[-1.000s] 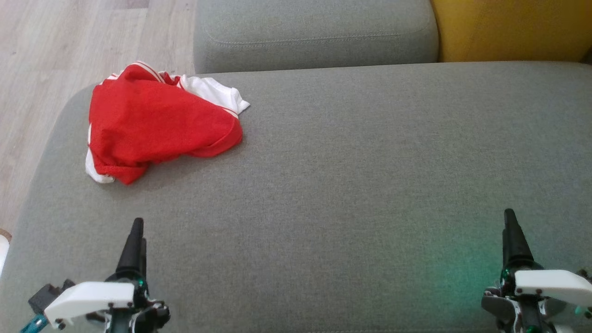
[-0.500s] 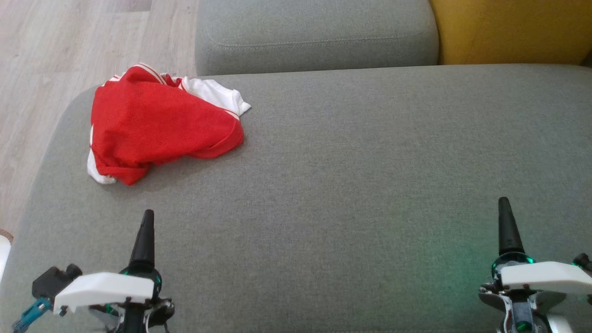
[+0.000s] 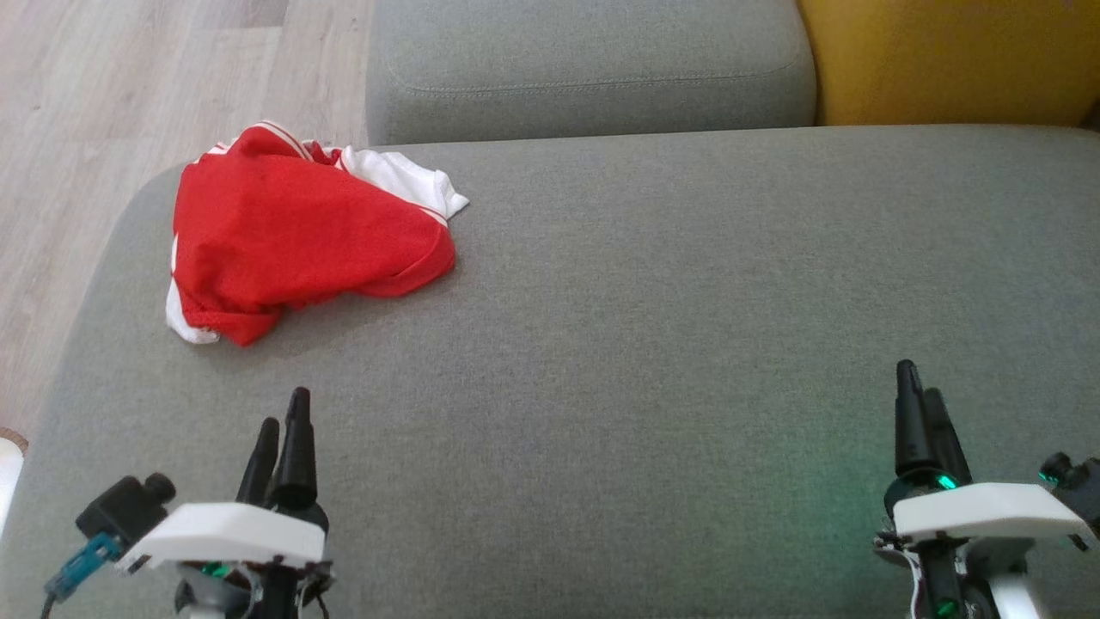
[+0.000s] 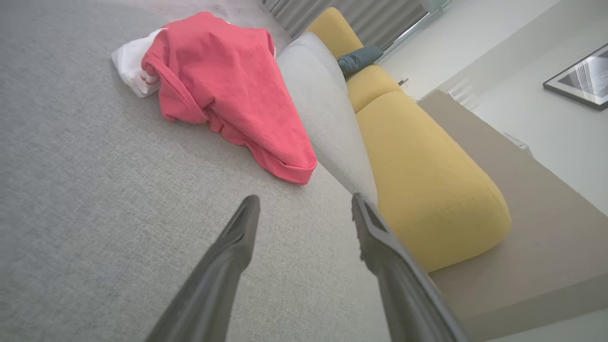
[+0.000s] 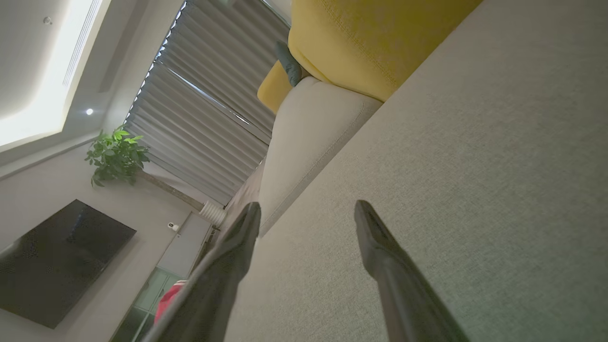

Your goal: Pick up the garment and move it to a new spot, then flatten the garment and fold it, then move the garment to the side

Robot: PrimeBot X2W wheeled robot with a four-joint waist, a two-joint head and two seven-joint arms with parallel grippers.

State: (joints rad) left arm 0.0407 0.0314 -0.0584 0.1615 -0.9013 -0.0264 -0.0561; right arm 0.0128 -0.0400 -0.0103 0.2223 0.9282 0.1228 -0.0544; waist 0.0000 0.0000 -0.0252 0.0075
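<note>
The left end effector [image 3: 284,408] hangs low over the grey sofa seat [image 3: 644,301], released, with its two dark fingers spread and nothing between them. In the left wrist view the gap between the fingers is bare grey fabric.

The garment [image 3: 301,232], a red shirt with white parts, lies crumpled ahead of this end effector and a little to its left, apart from the fingertips. It sits at the far left corner of the seat, and one white sleeve pokes out on the side toward the grey back cushion [image 3: 584,60]. Its far edge reaches the edge of the seat, and the wooden floor [image 3: 86,103] lies beyond it and to the left.

The right end effector [image 3: 918,380] is well apart from the garment, across the seat to the right. It is released too, fingers parted over plain fabric and holding nothing. A yellow cushion [image 3: 945,52] lies ahead of it, past the far edge of the seat. Its wrist view looks along the sofa toward window blinds [image 5: 213,118], a leafy plant [image 5: 116,154] and a dark screen [image 5: 57,266] on the wall.
</note>
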